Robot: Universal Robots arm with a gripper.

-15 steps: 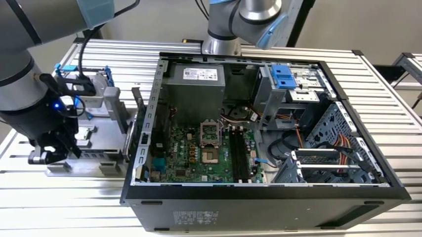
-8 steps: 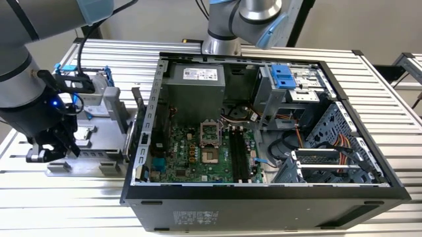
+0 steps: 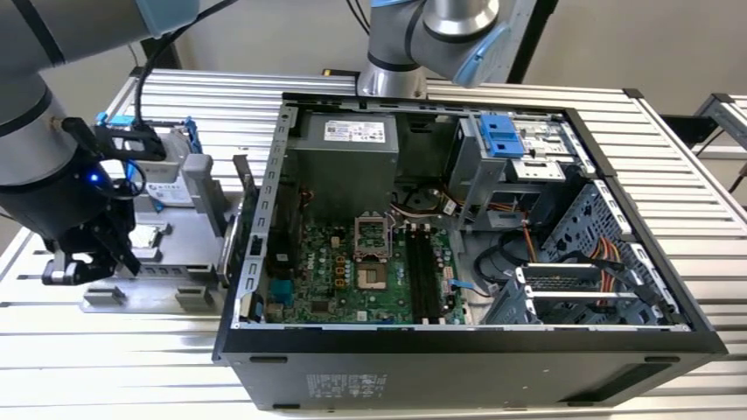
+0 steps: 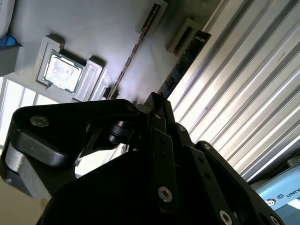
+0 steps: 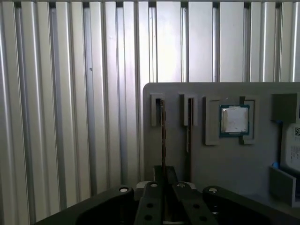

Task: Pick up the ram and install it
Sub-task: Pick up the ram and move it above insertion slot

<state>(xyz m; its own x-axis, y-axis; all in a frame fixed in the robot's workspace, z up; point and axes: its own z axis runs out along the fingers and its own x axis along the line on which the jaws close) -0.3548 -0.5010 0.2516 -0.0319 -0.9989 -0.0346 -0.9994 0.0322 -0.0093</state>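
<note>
Ram [image 5: 162, 126]: held in the fingers above a grey fixture plate [image 5: 225, 164], with its far end out of a small slotted block [image 5: 156, 110]. It is the stick nearer the plate's edge, beside the ribbed table [image 5: 70, 117]. A second stick [image 5: 189, 129] stands parallel just beside it in its own block. A square silver chip [image 5: 233, 119] sits in a recess further in on the plate.

Standing on edge left both flat faces free. I judge this to be the point of the fixture: fingers can come down on either side without touching the plate.

Hand [image 5: 163, 174]: in both wrist views it sits directly on the ram's line, over the end nearer the cameras. The fingers are drawn in to a narrow slit with the board between them, one on each face. This reads as clamped on the ram, with no gap visible at the contact. The second stick lies outside the fingers, apart from them.

Ram already lifted, as far as can be told: in the second wrist view its far end sits clear of its block.

Exterior view: the arm [image 3: 47, 175] is bent low over the plate at that view's left, well apart from the open computer case [image 3: 467, 359]. The case lies on its side, so the black motherboard slots [image 3: 422, 271] face up. They look vacant. Install step not begun.
</note>
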